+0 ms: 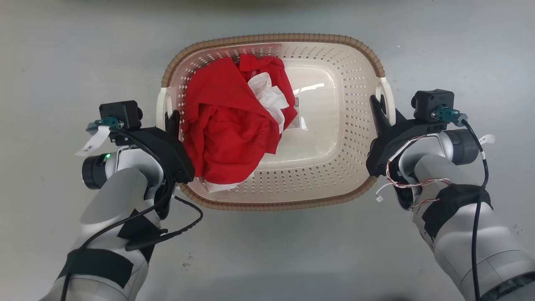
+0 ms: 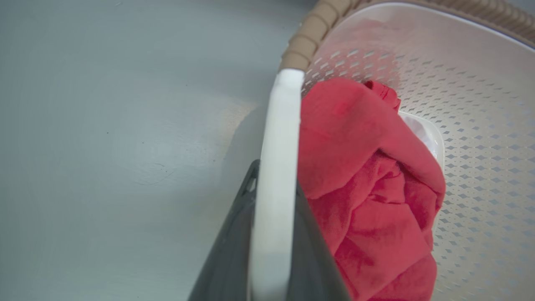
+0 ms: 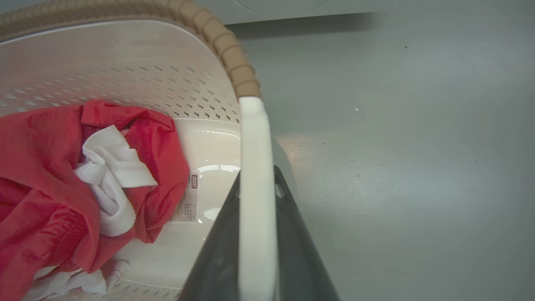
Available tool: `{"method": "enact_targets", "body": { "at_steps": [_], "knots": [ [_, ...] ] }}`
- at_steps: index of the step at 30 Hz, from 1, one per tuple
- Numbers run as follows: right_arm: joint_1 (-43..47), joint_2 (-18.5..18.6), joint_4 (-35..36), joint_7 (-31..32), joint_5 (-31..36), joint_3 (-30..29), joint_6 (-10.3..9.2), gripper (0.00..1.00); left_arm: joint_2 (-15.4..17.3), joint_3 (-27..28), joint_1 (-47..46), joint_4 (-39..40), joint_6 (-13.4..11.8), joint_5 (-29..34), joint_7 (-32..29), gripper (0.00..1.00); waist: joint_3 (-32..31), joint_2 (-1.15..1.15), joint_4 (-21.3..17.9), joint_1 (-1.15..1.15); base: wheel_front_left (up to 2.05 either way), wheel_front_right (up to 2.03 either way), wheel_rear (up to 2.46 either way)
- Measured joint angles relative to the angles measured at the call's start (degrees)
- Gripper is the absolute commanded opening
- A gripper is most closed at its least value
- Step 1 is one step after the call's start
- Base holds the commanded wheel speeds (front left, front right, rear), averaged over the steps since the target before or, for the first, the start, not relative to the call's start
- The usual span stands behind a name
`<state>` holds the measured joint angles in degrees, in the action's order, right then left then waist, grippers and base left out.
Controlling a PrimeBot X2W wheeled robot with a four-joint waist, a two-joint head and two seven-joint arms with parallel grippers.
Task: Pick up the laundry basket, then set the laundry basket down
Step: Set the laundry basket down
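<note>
One laundry basket (image 1: 276, 38) lies before you over the grey floor (image 1: 267, 251), between your two arms, holding one crumpled red garment (image 1: 225, 125) with white cloth (image 1: 267, 94) bunched in it. A single small label (image 3: 190, 200) on the basket's bottom carries a dark logo and print too small to read. Your left gripper (image 1: 170, 119) pinches the white left handle (image 2: 278, 167), and your right gripper (image 1: 382, 110) pinches the white right handle (image 3: 255, 188).

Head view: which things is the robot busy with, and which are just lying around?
Job in hand: laundry basket; left end effector; right end effector, both clamped on it.
Just lying about: red garment and white cloth, both inside the basket; grey floor.
</note>
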<state>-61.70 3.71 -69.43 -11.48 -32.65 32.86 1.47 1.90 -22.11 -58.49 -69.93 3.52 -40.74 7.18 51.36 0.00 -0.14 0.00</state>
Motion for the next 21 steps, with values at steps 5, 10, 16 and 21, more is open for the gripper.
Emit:
{"method": "enact_targets", "body": {
  "at_steps": [5, 10, 16, 21],
  "knots": [
    [0.0, -0.1, -0.4, 0.0, 0.0, 0.0, 0.07, 0.00, 0.0, 0.0, -0.1, -0.4, 0.2, 0.0, 0.0, 0.00, 0.3, 0.00, 0.0, 0.00, 0.00, 0.00, 0.00],
    [0.0, -0.1, -0.8, 0.0, 0.0, 0.0, 0.14, 0.00, -0.1, -0.1, -0.1, -0.7, 0.6, 0.0, 0.0, 0.00, 0.5, 0.00, 0.1, 0.00, 0.00, 0.00, 0.00],
    [-0.2, -0.2, -1.2, 0.0, -0.1, 0.0, 0.40, 0.00, -0.1, -0.2, -0.6, -1.3, 1.1, 0.0, 0.0, 0.00, 0.7, 0.00, 0.2, 0.00, 0.00, 0.00, 0.00],
    [-0.5, -0.2, -1.4, 0.0, -0.1, -0.1, 0.57, 0.00, -0.1, -0.2, -1.0, -1.4, 1.1, 0.0, -0.2, 0.00, 0.9, 0.00, 0.2, 0.00, 0.00, 0.00, 0.00]
  ]
}}
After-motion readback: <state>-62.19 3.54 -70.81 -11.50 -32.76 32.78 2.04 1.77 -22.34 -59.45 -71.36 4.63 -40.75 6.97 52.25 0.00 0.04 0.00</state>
